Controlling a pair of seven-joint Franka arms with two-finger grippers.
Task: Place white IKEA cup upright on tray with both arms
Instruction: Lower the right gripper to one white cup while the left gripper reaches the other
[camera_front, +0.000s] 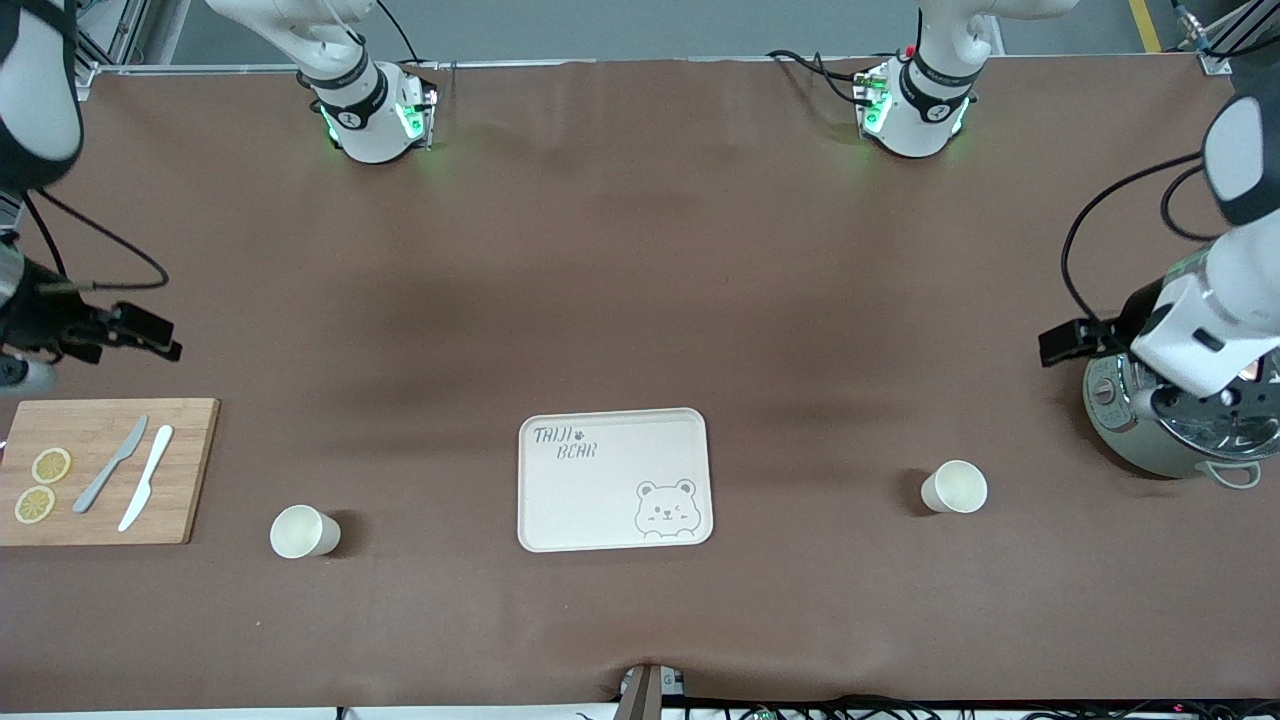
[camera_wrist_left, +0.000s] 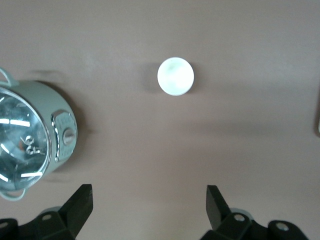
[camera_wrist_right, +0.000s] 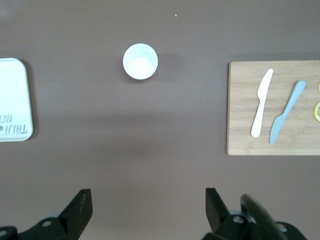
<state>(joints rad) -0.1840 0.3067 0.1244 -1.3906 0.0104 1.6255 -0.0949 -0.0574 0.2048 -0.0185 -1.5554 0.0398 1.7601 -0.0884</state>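
Brown table cloth covers the whole work area, w/ the tray (camera_front: 614, 480) lying empty in the middle. Two white cups stand upright: one cup (camera_front: 955, 487) toward the left arm's end, the other cup (camera_front: 304, 531) toward the right arm's end, beside the cutting board (camera_front: 105, 470) w/ two knives and lemon slices. Left gripper (camera_wrist_left: 149, 207) hangs high w/ fingers spread wide and empty, the first cup just ahead of its fingers and a pot (camera_front: 1180, 425) under the wrist. Right gripper (camera_wrist_right: 148, 207) is also wide and empty, the second cup ahead of it. Both arms are moving. For a good approach: centre each gripper over its cup, come down straight, take the wall approx. mid-height so it does not tip; the rim is probably thin, so squeeze gently.
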